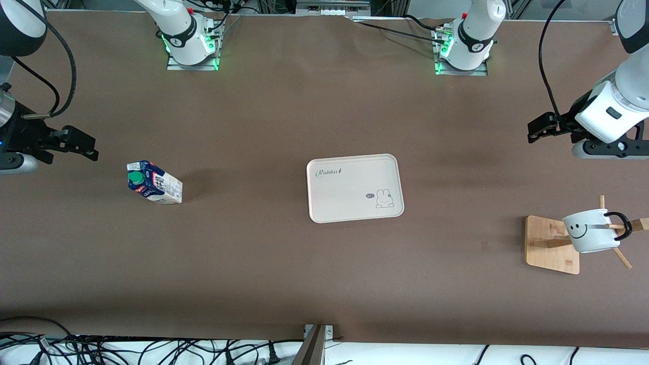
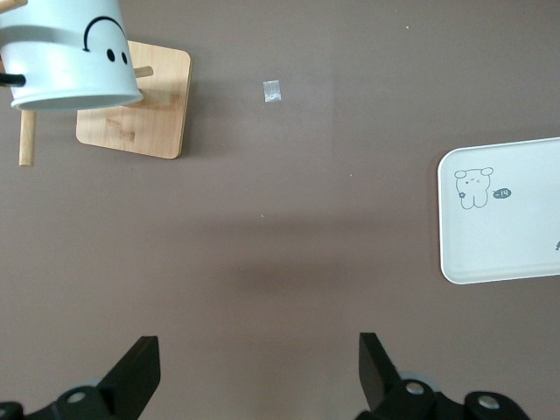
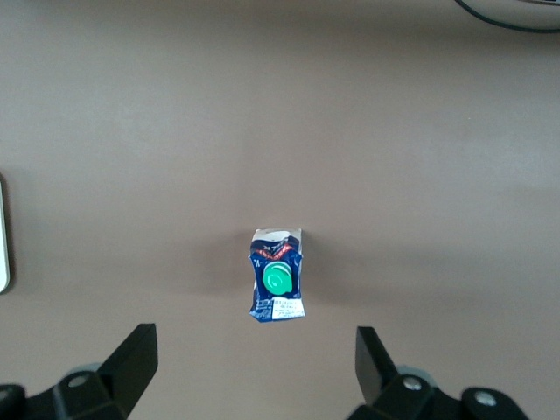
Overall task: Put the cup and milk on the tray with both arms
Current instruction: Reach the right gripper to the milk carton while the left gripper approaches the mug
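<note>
On wooden rack (image 1: 551,244): cup (image 1: 590,231); tray (image 1: 354,188) bare.

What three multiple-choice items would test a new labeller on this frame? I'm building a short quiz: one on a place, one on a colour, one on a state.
1. Where is the cup?
A. on the tray
B. hung on the wooden rack
C. in a gripper

2. What colour is the cap of the milk?
A. red
B. white
C. green

3. How is the left gripper?
A. open, holding nothing
B. shut on the cup
C. shut on the milk

Answers: 1 B, its handle loops over a peg. 2 C, the right wrist view shows a green cap. 3 A, its fingers stand apart over bare table.
</note>
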